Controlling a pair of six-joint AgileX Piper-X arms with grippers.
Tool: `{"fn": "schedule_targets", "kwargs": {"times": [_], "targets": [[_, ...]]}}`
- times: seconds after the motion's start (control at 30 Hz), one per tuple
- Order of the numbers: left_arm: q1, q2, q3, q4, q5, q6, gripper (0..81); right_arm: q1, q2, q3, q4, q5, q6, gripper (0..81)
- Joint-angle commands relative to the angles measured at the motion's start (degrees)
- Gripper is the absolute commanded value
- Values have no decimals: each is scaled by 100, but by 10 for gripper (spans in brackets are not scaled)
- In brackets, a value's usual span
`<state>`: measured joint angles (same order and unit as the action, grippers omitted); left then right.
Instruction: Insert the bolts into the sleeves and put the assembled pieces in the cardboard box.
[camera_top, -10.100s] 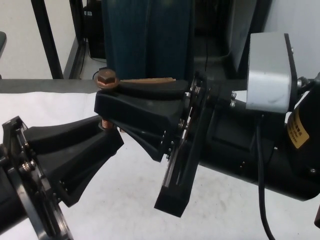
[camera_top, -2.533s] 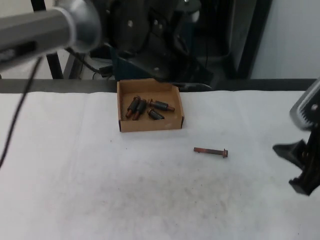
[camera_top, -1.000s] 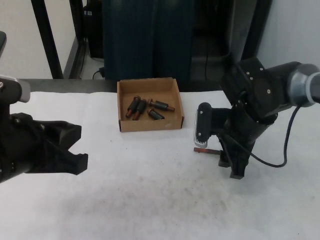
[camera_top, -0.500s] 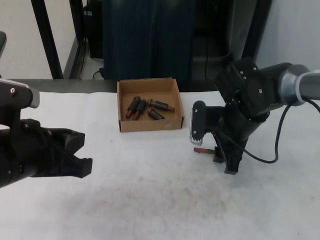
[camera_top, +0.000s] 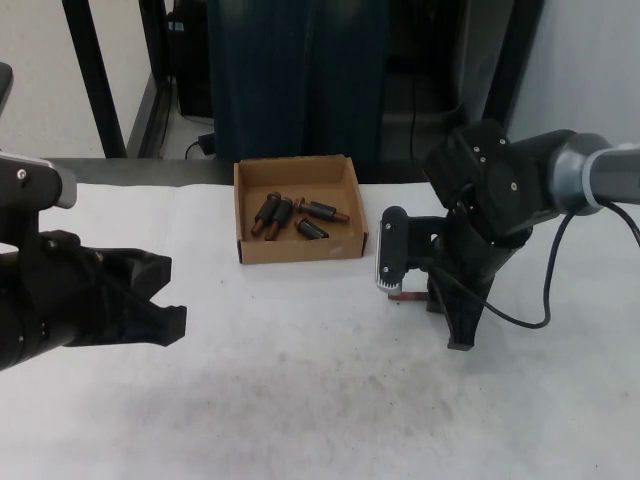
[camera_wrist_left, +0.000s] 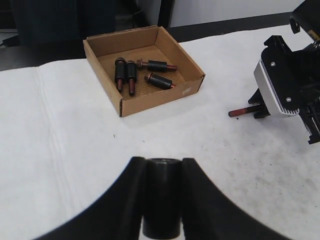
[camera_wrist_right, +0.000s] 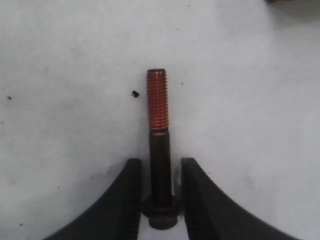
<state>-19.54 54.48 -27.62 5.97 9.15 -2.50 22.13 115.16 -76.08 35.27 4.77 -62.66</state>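
A copper-tipped bolt (camera_wrist_right: 159, 125) lies flat on the white cloth, right of the cardboard box (camera_top: 300, 248). My right gripper (camera_wrist_right: 161, 162) is lowered over it. The fingers stand narrowly apart on either side of the shaft near the head, with a thin gap showing. In the high view the right gripper (camera_top: 443, 312) covers only the head end of the bolt (camera_top: 402, 297). My left gripper (camera_wrist_left: 162, 162) is shut on a black sleeve (camera_wrist_left: 161, 200) and hovers at the near left (camera_top: 172, 292). Several assembled pieces (camera_wrist_left: 135, 75) lie in the box (camera_wrist_left: 160, 97).
White cloth (camera_top: 300, 400) covers the bench. The right wrist's grey camera housing (camera_wrist_left: 280, 95) sits over the left end of the bolt (camera_wrist_left: 245, 110). Dark frame posts (camera_top: 95, 80) and a dark curtain (camera_top: 290, 80) stand behind the far edge.
Over the last second the right gripper shifted slightly left over the bolt, which stayed put. The left arm crept a little to the right. Ten seconds ago both grippers were raised together with a bolt.
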Motion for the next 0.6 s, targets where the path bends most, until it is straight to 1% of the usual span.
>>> {"fn": "schedule_targets", "kwargs": {"times": [0.0, 0.07, 0.17, 0.2, 0.27, 0.33, 0.4, 0.57], "targets": [[6, -22, -8, -116, 39, -17, 8, -38, 251, 78, -19, 294, 3, 3], [6, -22, -8, -116, 39, -17, 8, -21, 251, 78, -10, 402, 16, 3], [6, -22, -8, -116, 39, -17, 8, 77, 157, 67, 19, 603, 331, 3], [6, -22, -8, -116, 39, -17, 8, 124, 98, 68, 25, 587, 486, 3], [6, -22, -8, -116, 39, -17, 8, 261, -125, 44, 138, 253, 783, 3], [6, -22, -8, -99, 39, -17, 8, 412, -409, 40, 247, -188, 1215, 3], [6, -22, -8, -66, 39, -17, 8, 596, -671, 5, 354, -477, 1747, 3], [6, -22, -8, 35, 39, -17, 8, 1069, -1281, -67, 701, -512, 3320, 3]]}}
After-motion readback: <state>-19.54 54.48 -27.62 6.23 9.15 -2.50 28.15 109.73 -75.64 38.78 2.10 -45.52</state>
